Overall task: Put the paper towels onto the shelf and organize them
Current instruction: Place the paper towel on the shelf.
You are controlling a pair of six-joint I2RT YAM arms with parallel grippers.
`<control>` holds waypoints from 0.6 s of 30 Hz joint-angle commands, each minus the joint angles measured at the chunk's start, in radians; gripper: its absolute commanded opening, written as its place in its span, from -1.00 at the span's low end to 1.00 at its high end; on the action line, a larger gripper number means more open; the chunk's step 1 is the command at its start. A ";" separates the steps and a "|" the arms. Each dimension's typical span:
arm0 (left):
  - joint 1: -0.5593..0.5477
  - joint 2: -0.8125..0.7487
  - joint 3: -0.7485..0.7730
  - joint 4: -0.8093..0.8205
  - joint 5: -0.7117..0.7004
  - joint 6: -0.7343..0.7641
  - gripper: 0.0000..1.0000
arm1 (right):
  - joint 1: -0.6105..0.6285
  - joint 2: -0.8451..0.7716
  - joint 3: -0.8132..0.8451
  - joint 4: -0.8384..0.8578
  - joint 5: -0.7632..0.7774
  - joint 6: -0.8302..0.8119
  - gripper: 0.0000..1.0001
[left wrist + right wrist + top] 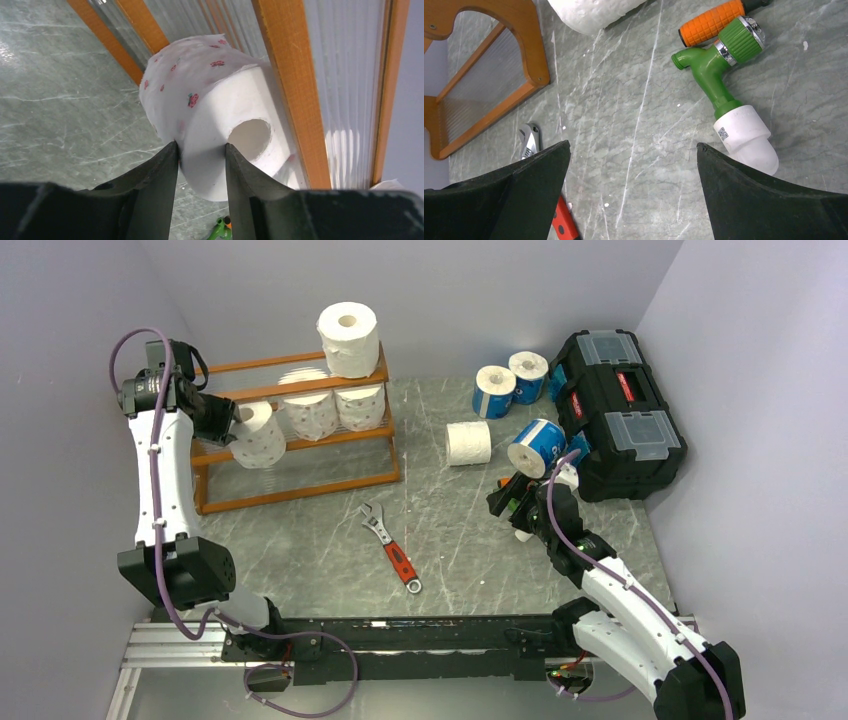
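The red-printed roll (210, 95) is at the left end of the shelf's (292, 75) middle tier, its wall clamped in my left claw (199, 146). My right claw (633, 144) hangs wide apart over the table (624, 90), 1 green nozzle (711, 75) beside it.

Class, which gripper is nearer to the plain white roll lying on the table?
Right. The right gripper hangs open just on the near side of the plain white roll; the left gripper is far off at the shelf, pinching a printed roll.
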 commanded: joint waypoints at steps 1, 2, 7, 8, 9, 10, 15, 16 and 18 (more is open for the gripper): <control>-0.009 -0.032 0.011 0.068 0.026 -0.004 -0.13 | -0.004 -0.003 0.010 0.023 0.008 -0.010 0.99; -0.011 -0.032 0.009 0.071 0.028 -0.005 -0.13 | -0.004 -0.004 0.009 0.023 0.009 -0.010 0.98; -0.018 -0.035 0.002 0.094 0.032 -0.012 -0.11 | -0.005 -0.013 0.007 0.018 0.013 -0.010 0.98; -0.019 -0.035 0.002 0.098 0.032 -0.012 -0.11 | -0.004 -0.015 0.005 0.018 0.014 -0.010 0.98; -0.021 -0.036 -0.001 0.103 0.033 -0.013 -0.10 | -0.003 -0.016 0.004 0.017 0.015 -0.010 0.98; -0.023 -0.037 -0.002 0.106 0.034 -0.012 -0.10 | -0.003 -0.018 0.005 0.014 0.016 -0.011 0.98; -0.024 -0.049 -0.021 0.111 0.037 -0.004 -0.10 | -0.005 -0.024 0.002 0.013 0.016 -0.012 0.99; -0.024 -0.054 -0.026 0.112 0.035 -0.001 -0.10 | -0.005 -0.024 0.003 0.013 0.015 -0.012 0.98; -0.024 -0.069 -0.036 0.112 0.031 0.009 -0.08 | -0.003 -0.024 0.003 0.015 0.013 -0.012 0.98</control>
